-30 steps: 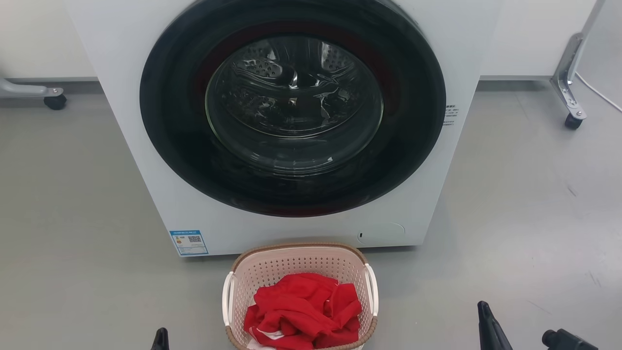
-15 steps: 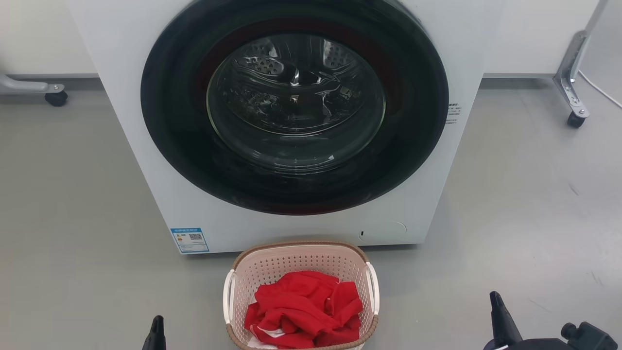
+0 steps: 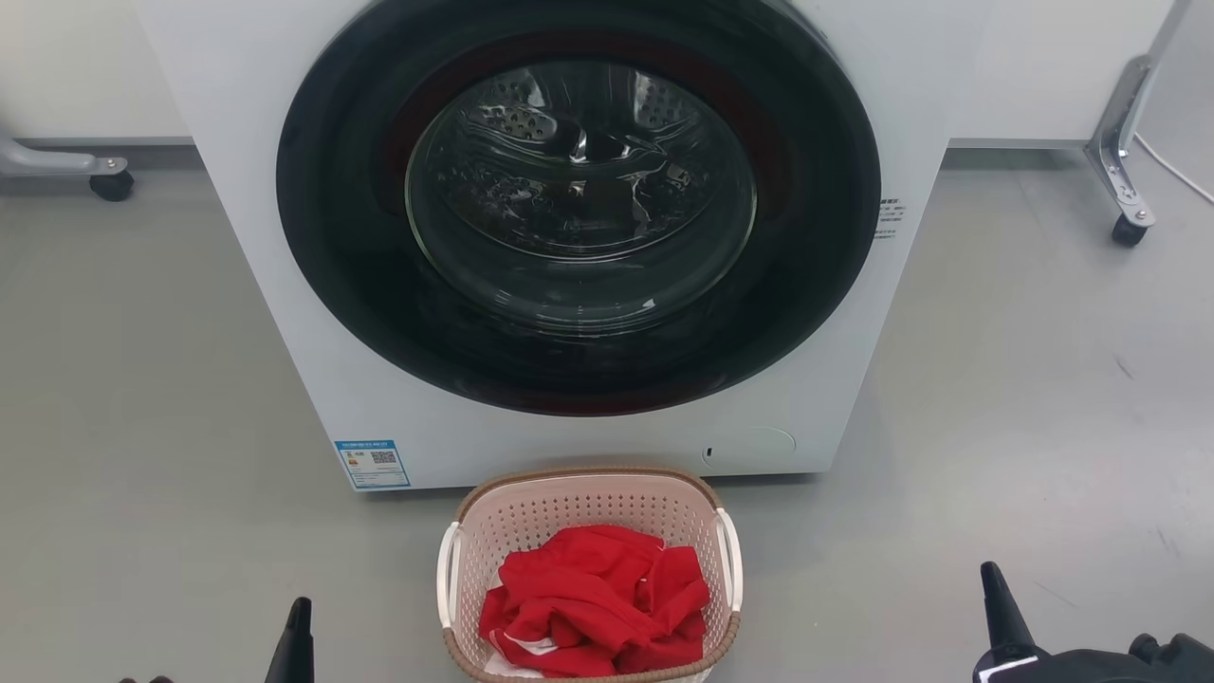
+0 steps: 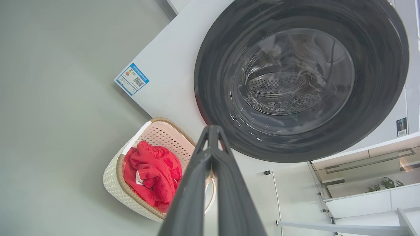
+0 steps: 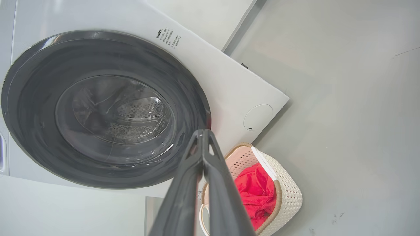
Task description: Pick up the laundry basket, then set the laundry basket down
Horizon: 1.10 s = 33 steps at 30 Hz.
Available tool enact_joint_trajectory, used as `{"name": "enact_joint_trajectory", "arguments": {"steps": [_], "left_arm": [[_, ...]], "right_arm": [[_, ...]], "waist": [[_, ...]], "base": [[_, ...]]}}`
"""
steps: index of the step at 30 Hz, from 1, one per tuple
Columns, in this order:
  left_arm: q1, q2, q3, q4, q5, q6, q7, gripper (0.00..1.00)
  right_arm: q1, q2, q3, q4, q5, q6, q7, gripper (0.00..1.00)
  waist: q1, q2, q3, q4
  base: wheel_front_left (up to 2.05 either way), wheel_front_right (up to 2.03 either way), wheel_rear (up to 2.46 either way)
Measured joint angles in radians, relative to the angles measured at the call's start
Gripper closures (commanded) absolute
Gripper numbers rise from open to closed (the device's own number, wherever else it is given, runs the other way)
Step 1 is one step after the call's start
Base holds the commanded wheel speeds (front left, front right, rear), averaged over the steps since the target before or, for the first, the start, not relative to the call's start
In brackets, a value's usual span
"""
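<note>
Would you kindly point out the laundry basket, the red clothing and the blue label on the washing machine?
laundry basket (image 3: 569, 507), head view, on its perforated far wall.
red clothing (image 3: 597, 598), head view, middle of the heap.
blue label (image 3: 373, 463), head view, centre of the sticker.

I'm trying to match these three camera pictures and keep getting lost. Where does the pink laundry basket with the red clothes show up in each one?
Head view: the laundry basket sits at bottom centre, cut by the lower edge.
Left wrist view: lower left of centre.
Right wrist view: lower right of centre.
Shared landmark: the washing machine's round dark door, close to the basket in every view.
</note>
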Motion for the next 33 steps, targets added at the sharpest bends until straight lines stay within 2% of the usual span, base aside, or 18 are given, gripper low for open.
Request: {"name": "enact_joint_trajectory", "arguments": {"steps": [33], "left_arm": [[-0.116,-0.016,0.087,0.06,-0.41,-0.086,0.114,1.0]], "right_arm": [[-0.071,0.007,-0.157,0.05,0.419,0.085,0.115,1.0]], "waist": [[0.0,-0.0001,0.015,0.009]], "base": [[0.0,0.0,0.0]]}}
